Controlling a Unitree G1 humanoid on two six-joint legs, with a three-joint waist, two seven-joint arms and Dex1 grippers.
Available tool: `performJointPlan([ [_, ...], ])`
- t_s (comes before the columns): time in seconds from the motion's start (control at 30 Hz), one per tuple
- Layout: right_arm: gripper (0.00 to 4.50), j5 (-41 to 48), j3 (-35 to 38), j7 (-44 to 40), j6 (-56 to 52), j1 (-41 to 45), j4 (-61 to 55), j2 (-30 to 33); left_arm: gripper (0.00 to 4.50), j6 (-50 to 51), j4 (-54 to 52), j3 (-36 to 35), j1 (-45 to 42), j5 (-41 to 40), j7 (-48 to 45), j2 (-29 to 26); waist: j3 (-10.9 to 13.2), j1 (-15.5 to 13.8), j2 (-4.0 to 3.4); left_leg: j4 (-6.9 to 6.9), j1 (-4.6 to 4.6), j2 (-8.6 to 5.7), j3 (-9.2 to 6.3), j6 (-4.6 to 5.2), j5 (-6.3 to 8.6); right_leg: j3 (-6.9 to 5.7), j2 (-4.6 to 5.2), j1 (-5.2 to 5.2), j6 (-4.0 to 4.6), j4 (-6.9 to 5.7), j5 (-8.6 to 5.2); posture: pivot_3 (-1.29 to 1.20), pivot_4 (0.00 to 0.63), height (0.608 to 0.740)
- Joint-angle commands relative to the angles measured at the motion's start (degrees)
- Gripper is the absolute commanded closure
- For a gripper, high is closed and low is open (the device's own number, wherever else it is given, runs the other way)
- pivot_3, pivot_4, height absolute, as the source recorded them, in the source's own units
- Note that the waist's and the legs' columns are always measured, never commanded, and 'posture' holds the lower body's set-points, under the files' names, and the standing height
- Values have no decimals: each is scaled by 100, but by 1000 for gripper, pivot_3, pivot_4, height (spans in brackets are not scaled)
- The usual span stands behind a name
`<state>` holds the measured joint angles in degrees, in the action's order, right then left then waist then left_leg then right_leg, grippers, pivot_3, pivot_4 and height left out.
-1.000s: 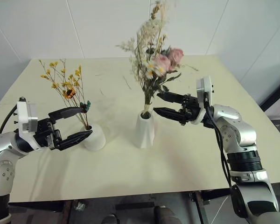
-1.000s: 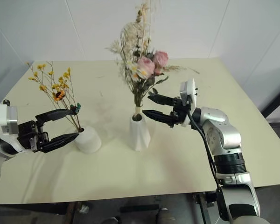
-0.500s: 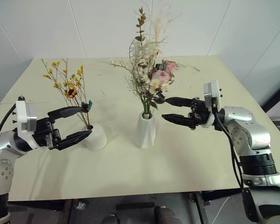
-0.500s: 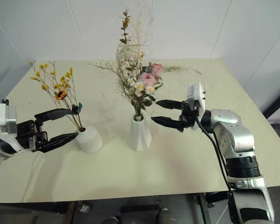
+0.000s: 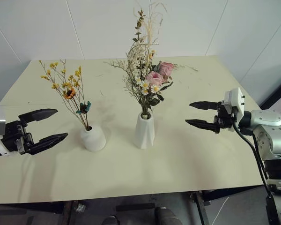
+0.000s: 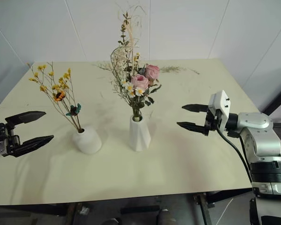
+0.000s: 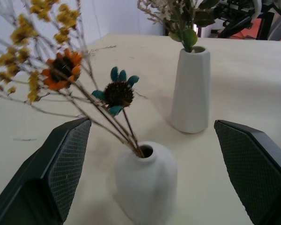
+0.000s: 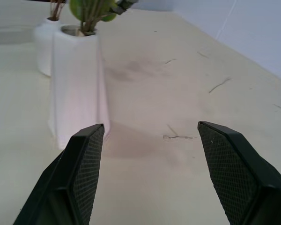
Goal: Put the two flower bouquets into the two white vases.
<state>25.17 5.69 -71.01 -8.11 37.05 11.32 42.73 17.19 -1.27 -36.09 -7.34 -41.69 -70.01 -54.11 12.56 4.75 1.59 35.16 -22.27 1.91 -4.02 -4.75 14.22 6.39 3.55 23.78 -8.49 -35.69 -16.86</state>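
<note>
Hovering both hands released, bouquets in vases.
My left hand (image 5: pixel 46 125) and right hand (image 5: pixel 196 114) spread empty; yellow spray (image 5: pixel 68 89) in squat vase (image 5: pixel 93 138), rose bunch (image 5: pixel 150 79) in tall vase (image 5: pixel 144 131) on surface (image 5: pixel 187 154).

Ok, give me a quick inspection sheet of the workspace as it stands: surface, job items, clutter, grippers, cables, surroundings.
Surface: pale yellow table, level.
Job's things: yellow-orange spray stands in the squat vase; rose and daisy bunch stands in the tall vase. Both vases upright, apart.
Clutter: dried twigs scattered on the far half.
Grippers: left gripper open, empty, clear of the squat vase; right gripper open, empty, clear of the tall vase.
Cables: black cable along the right arm.
Surroundings: white panelled walls.
</note>
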Motion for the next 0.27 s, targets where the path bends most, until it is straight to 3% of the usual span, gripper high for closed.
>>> performJointPlan([
  [0.03, 1128, 53, 203, 39, 55, -49, -196, 89, 0, -237, 187, -114, -132, 77, -173, -159, 0, -1, 0, -1, 0, 0, 0, 0, 0, 0, 0, 0, 0, 0, 0, 0, 150, 740],
  [0.07, 1128, 74, 190, 32, -23, -113, -227, 98, 0, -306, 253, -90, -158, 117, -181, -151, 0, -2, 0, -2, 0, 0, 0, 1, 1, 0, 1, 0, 0, 0, 0, 0, 150, 740],
  [0.13, 774, 59, 179, 56, -27, -187, -262, 91, 0, -346, 305, -46, -216, 149, -143, -123, 0, -5, 0, -3, 0, 0, -1, 1, 1, 0, 0, 0, 0, 1, 0, 0, 150, 740],
  [0.17, 597, 302, 161, -32, -594, -249, -399, 207, 0, -367, 315, -23, -235, 160, -161, -121, 0, -8, 0, -4, -1, 0, -1, 1, 2, 0, 0, 0, 0, 1, 0, 0, 150, 740],
  [0.23, 12, 224, 150, -69, -480, -289, -445, 229, 0, -422, 403, 64, -332, 197, -193, -128, 1, -15, -1, -3, -2, 0, -1, 1, 2, 0, 2, 0, 0, 1, 0, 0, 150, 740],
  [0.27, 12, 234, 168, -84, -489, -314, -500, 236, 0, -460, 461, 99, -376, 215, -210, -126, 1, -15, -1, -3, -1, 0, -1, 1, 2, 0, 1, 0, -1, 0, 0, 0, 150, 740],
])
